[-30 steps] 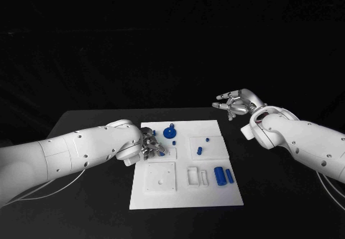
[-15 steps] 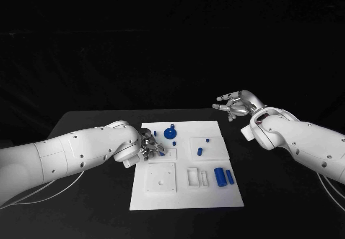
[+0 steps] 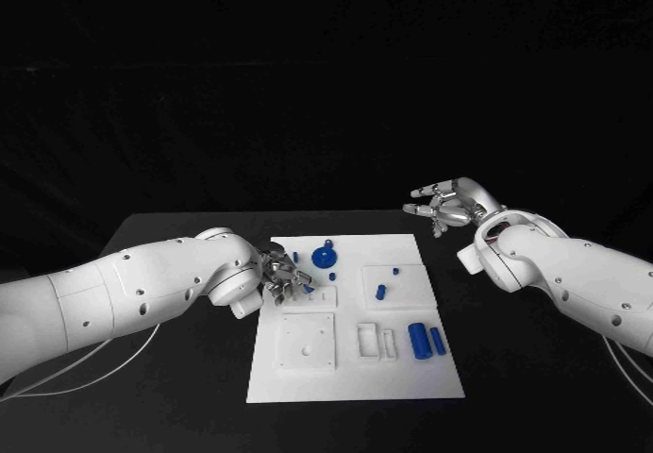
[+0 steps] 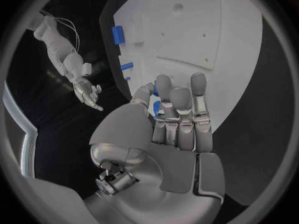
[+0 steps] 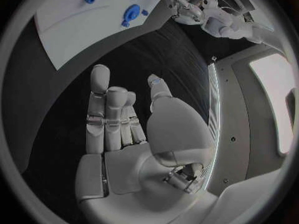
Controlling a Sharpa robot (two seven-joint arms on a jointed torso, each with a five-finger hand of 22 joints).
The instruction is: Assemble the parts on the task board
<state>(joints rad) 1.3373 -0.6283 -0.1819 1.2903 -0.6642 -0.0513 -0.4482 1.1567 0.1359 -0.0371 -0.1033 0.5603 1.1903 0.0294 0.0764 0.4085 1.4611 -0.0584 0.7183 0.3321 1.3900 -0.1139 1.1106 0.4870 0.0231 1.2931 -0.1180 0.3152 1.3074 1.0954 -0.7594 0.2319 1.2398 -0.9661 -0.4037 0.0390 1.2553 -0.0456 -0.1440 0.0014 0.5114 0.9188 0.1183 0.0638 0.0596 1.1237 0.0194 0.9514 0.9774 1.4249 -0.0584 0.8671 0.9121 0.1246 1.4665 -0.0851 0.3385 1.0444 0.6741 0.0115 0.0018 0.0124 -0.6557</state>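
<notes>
The white task board [image 3: 357, 373] lies in the middle of the black table. My left hand [image 3: 286, 278] rests over its left far part, fingers closed round a small blue part [image 3: 308, 290]. In the left wrist view that blue part [image 4: 154, 110] shows between the thumb and the fingers of this hand [image 4: 177, 124]. A blue gear-like disc [image 3: 324, 256] stands just beyond the hand. Small blue pegs [image 3: 381, 292] stand at mid-board, and two blue cylinders [image 3: 427, 341] lie near the right edge. My right hand [image 3: 446, 208] hovers past the board's far right corner, fingers apart and empty.
A recessed white square [image 3: 307, 342] and a small white slot block [image 3: 370, 338] sit on the board's near half. In the right wrist view the board [image 5: 74, 27] with the blue disc [image 5: 131, 11] lies beyond the open right hand [image 5: 121, 119]. Bare black table surrounds the board.
The left hand stays at the same spot on the board with its fingers closed. The right hand has stayed at about the same height, still spread.
</notes>
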